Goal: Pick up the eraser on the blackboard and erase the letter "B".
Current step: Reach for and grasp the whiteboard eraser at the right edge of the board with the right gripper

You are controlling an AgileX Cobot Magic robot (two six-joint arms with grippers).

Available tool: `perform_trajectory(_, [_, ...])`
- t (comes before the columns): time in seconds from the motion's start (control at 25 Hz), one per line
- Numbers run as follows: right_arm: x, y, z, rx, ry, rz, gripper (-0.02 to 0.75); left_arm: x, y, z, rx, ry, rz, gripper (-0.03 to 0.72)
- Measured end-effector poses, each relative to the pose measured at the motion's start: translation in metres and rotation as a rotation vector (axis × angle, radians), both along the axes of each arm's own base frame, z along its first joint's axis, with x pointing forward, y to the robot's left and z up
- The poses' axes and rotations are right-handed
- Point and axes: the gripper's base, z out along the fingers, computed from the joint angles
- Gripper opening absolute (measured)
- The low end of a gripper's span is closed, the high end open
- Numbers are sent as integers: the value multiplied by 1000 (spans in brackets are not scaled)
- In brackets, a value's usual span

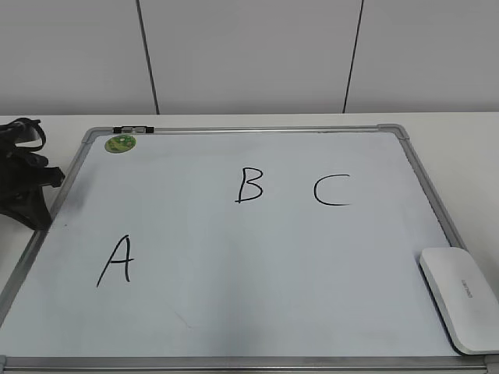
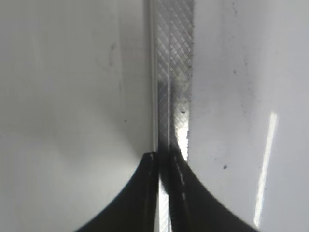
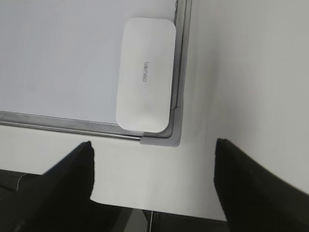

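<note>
The eraser (image 1: 460, 300) lies nearest the exterior camera, at about four o'clock on the blackboard (image 1: 234, 312), pressed into the near right corner with its long axis running along the right frame rail, from roughly five o'clock back toward eleven. It rests flat, white face up, with small grey lettering printed along its length near the middle. In the right wrist view the eraser (image 3: 145, 75) sits at twelve o'clock above the right gripper (image 3: 154, 154), whose two dark fingers are spread wide apart with nothing between them, hanging over the white table (image 3: 241, 72) just off the board's grey corner piece (image 3: 169, 140). The letter "B" (image 1: 249, 185) stands upright at the board's middle, toward twelve o'clock, with the "C" (image 1: 333, 191) beside it at two o'clock and the "A" (image 1: 115, 261) lower at eight o'clock. A round green magnet (image 1: 121, 143) sticks near the far left corner at eleven o'clock. The left gripper (image 2: 164, 159) sits at nine o'clock beside the board's left rail, its fingers pressed together over the silver frame strip (image 2: 174, 58), gripping nothing. The board lies flat on a white tabletop, and pale wall panels (image 1: 249, 54) with dark seams rise behind it.
</note>
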Motion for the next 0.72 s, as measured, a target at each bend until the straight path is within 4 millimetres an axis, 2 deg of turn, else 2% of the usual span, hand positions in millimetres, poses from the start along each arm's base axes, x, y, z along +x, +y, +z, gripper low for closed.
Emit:
perform_trajectory(0.2, [23, 9, -8, 18, 97, 35, 591, 0, 1, 0, -1, 1, 2, 11])
perform_trajectory(0.48, [38, 29, -25, 2, 195, 23, 591, 0, 1, 0, -1, 1, 2, 11])
perform_trajectory(0.72, [53, 32, -39, -18, 212, -11, 599, 0, 0, 0, -2, 1, 3, 11])
